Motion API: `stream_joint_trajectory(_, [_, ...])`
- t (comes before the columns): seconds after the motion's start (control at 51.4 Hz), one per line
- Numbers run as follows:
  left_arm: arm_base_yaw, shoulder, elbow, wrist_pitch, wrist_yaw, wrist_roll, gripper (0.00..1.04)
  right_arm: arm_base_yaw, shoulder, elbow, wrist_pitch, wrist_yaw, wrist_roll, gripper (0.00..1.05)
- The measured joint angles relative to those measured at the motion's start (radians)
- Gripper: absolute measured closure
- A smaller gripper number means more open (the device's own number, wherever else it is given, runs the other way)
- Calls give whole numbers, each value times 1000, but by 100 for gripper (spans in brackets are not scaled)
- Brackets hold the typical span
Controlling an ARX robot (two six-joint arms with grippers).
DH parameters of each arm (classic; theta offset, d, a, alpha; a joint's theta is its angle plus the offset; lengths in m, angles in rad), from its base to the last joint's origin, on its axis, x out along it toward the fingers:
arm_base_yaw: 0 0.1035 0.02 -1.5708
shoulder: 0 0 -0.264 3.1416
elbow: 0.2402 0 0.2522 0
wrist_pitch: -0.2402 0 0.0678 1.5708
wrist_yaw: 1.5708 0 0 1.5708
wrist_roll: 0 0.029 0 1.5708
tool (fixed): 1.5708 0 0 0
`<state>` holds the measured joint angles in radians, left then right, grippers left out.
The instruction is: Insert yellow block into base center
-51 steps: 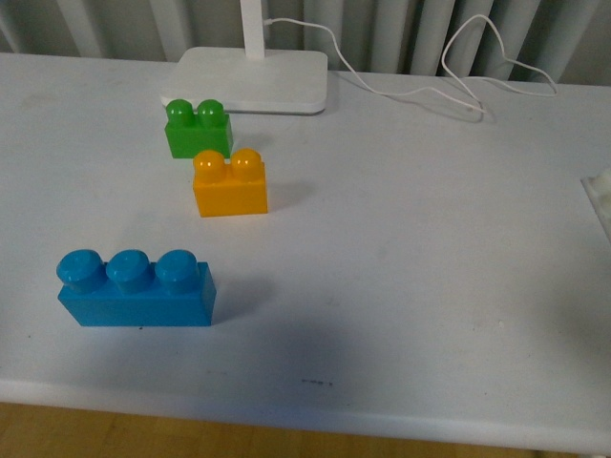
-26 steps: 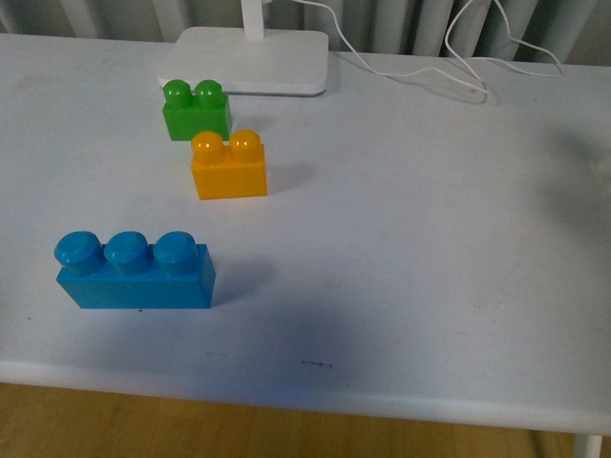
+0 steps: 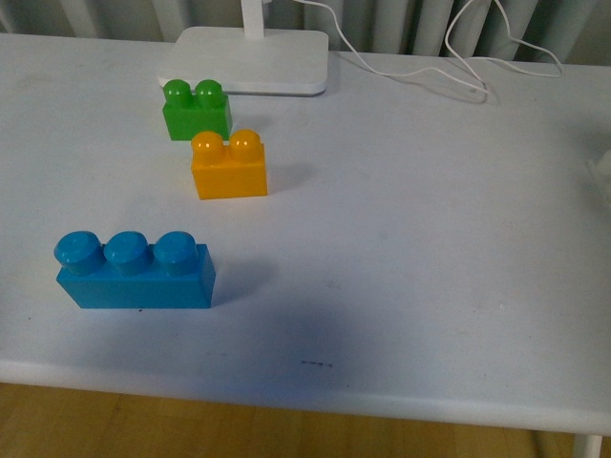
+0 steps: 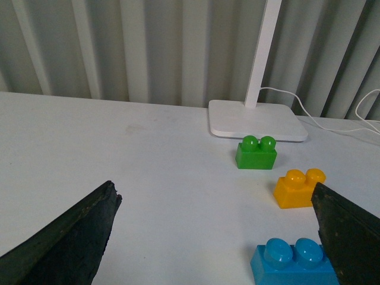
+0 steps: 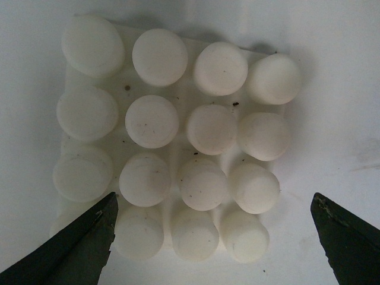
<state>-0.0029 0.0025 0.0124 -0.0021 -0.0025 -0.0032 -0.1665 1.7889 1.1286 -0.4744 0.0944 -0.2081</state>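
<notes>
left gripper [image 4: 212, 191] spread wide, empty; yellow block [image 4: 298, 189] ahead of it, off-centre, loose on counter [image 4: 148, 178]. right gripper [image 5: 214, 202] spread too, base [image 5: 151, 122] directly under it. centre left gripper on yellow block's flat sides, below studs, then close.

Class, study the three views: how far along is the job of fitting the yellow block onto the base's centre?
Nothing is done yet: the yellow block stands untouched on the table. In hand: the left hand, open and empty, points toward it; the right hand, also open, is over the bare base. Left: grasp, carry, press onto the centre studs.
</notes>
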Motion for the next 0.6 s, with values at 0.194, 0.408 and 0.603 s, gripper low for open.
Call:
stream_joint_trajectory(0.194, [0,0,0,0,0,0,6,3,27,1,-11,-38,80,9])
stream_joint_trajectory(0.408, [0,0,0,0,0,0,6,8,51,12,-8,-41,165,9])
stream_joint_trajectory(0.603, [0,0,0,0,0,0,6,10,66,23,-10,-54,251,9])
